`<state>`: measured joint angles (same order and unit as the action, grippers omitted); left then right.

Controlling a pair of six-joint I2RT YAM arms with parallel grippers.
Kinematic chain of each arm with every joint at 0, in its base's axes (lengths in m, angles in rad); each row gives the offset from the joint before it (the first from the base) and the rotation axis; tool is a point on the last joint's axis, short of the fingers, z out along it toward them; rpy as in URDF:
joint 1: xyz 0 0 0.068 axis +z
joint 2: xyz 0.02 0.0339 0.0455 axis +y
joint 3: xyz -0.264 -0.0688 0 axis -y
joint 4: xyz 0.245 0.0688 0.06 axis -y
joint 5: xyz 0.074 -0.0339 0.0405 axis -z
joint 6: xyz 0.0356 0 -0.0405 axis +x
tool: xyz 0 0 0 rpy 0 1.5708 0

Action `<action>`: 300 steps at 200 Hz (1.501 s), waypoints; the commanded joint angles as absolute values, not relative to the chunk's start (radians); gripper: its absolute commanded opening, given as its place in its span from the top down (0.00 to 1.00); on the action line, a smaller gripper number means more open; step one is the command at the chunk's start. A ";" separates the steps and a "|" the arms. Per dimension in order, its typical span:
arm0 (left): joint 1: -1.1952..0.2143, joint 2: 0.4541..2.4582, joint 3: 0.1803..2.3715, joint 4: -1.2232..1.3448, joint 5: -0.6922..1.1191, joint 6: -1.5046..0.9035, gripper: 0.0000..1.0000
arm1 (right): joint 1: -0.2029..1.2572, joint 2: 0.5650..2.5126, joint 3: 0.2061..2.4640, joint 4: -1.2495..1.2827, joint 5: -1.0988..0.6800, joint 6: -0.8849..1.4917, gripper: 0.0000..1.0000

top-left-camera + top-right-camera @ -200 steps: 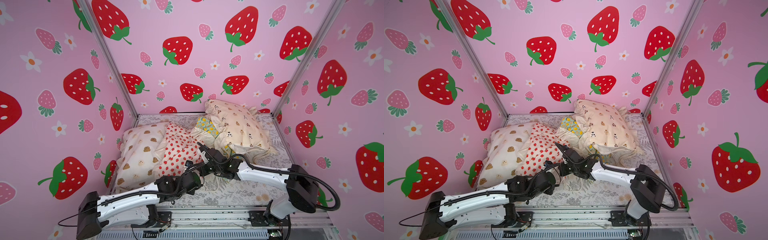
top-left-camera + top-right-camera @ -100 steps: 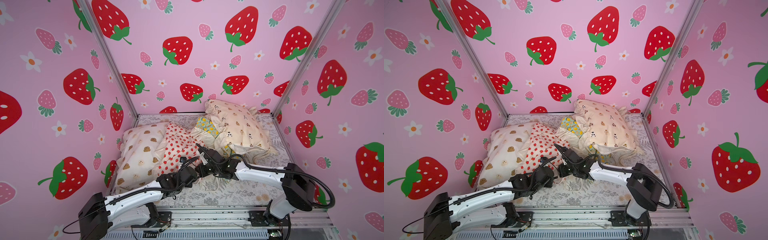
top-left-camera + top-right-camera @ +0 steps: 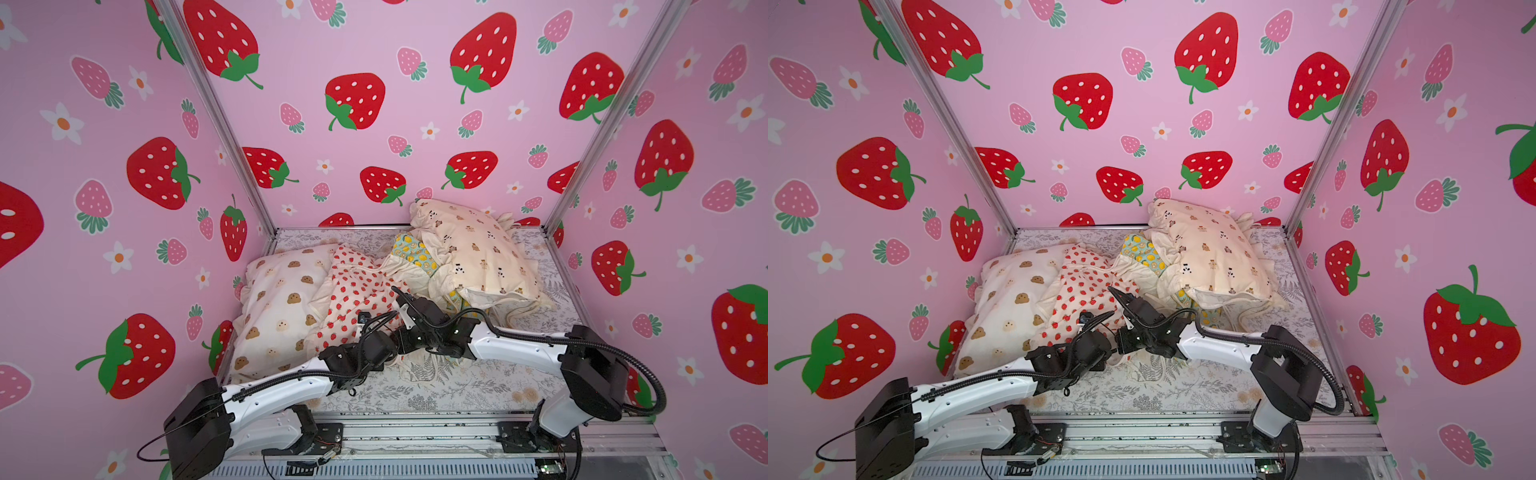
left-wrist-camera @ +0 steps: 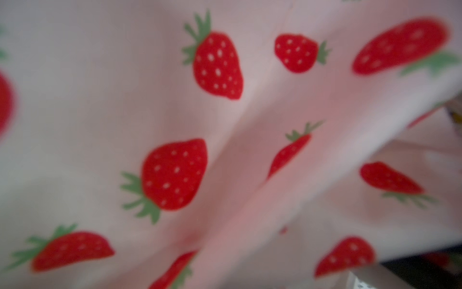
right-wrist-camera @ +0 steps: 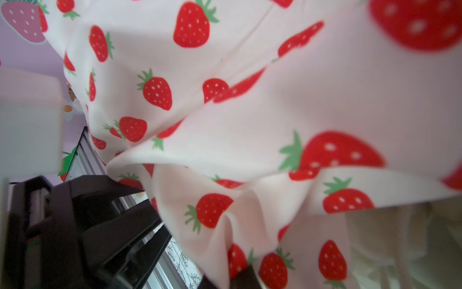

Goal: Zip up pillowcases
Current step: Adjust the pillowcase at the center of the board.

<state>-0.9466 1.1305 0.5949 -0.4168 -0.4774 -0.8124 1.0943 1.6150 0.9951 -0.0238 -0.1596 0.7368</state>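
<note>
**Top views.** In both top views the strawberry pillowcase (image 3: 353, 291) (image 3: 1079, 291) lies crumpled on the fern-print sheet (image 3: 457, 386) that covers the worktop. It sits between the cookie pillowcase (image 3: 282, 299) and the lemon pillowcase (image 3: 413, 251), which is partly under the ruffled bear pillowcase (image 3: 478, 253). The left hand (image 3: 388, 340) and the right hand (image 3: 405, 298) meet at its near edge. The right hand is closed; whether it pinches cloth cannot be told. The left hand is slightly open; whether it is closing cannot be told.

**Left wrist view.** The strawberry pillowcase (image 4: 225, 150) fills the picture, blurred.

**Right wrist view.** The strawberry pillowcase (image 5: 250, 125) hangs in folds.
</note>
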 commanded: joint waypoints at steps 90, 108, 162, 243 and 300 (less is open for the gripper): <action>-0.916 1.193 0.623 -0.336 -0.566 -0.850 0.84 | 1.081 1.598 0.996 -0.006 -0.161 0.760 1.00; -0.910 1.184 0.611 -0.286 -0.576 -0.843 0.86 | 1.079 1.598 0.991 -0.003 -0.163 0.762 1.00; -0.894 1.153 0.586 -0.238 -0.588 -0.801 0.93 | 1.069 1.598 0.983 -0.004 -0.161 0.764 1.00; -0.887 1.022 0.575 -0.414 -0.428 -0.787 1.00 | 1.053 1.586 1.023 -0.080 -0.109 0.725 1.00; -0.888 0.892 0.584 -0.672 -0.293 -0.830 1.00 | 1.046 1.562 1.083 -0.197 -0.049 0.656 1.00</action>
<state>-0.8921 0.9314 0.5804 -0.4953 -0.3473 -0.8028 1.0542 1.6016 1.0374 -0.1223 -0.1036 0.6933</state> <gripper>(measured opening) 0.052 0.042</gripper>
